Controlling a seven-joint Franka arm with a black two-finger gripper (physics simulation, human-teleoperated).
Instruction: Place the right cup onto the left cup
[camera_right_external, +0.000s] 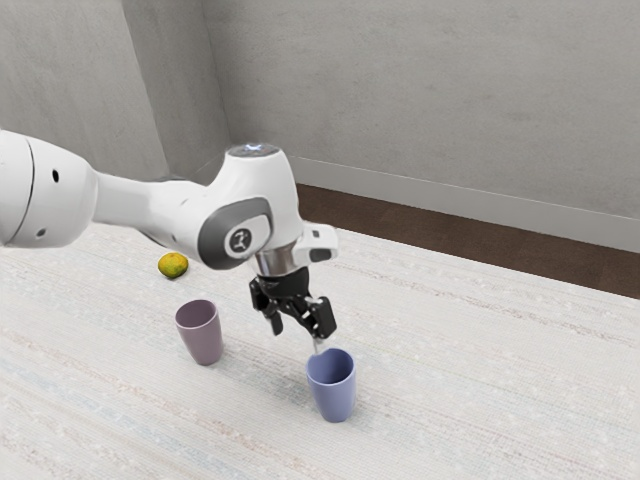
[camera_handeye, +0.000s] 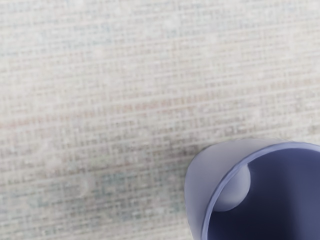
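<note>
I list: gripper (camera_right_external: 298, 337), mid-frame, fingers spread apart, holding nothing; blue cup (camera_right_external: 333, 390), lower centre, upright; mauve cup (camera_right_external: 204, 338), left of centre, upright; hazard, one finger so near the blue rim that descending off-centre could tip it.

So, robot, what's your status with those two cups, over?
Jaws apart, close to the blue cup. Cup upright on the table, not yet on the purple cup. Yellowish fruit off beyond the purple cup, likely out of the way.
</note>
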